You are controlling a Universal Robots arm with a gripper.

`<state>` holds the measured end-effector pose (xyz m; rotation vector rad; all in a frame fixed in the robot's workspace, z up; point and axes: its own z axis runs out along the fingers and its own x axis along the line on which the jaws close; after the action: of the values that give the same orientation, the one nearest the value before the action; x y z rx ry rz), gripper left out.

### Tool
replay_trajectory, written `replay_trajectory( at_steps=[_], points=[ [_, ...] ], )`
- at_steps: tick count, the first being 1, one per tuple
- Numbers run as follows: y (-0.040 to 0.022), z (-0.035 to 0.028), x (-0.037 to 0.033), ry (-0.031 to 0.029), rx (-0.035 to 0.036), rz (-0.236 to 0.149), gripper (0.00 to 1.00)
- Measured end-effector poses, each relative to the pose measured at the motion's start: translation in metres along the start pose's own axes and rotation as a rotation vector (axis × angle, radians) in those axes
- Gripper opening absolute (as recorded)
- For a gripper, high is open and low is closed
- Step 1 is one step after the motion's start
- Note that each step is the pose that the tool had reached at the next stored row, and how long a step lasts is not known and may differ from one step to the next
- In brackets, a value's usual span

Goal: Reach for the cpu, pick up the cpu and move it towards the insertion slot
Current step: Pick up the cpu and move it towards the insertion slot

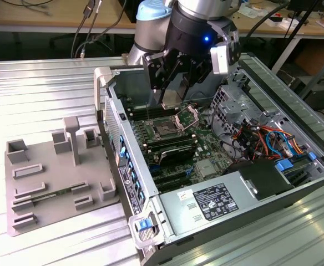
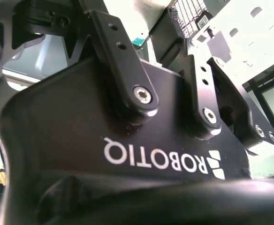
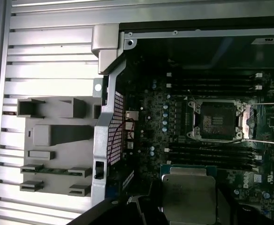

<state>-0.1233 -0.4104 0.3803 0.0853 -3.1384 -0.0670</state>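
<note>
The big open grey metal computer case [image 1: 251,183] was seen lying on its side. The black robot gripper [image 1: 173,97] was held above the square, shiny-framed insertion slot [image 3: 216,120]. The flat, dull silver cpu [image 3: 188,192] was gripped in it. The chip could be dropped if the grip was loosened.

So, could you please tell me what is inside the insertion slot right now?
The insertion slot holds no chip: its dark centre shows, with the bracket swung open. The cpu sits apart, in the claw.
</note>
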Motion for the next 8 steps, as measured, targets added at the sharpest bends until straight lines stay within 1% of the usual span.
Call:
replay_trajectory(
  at_steps=[6, 8],
  points=[
    [-0.0004, 0.0046, -0.0033, -0.0002, -0.0003, 0.000, 0.55],
    [-0.0006, 0.0065, -0.0059, -0.0002, -0.0002, 0.000, 0.55]
  ],
)
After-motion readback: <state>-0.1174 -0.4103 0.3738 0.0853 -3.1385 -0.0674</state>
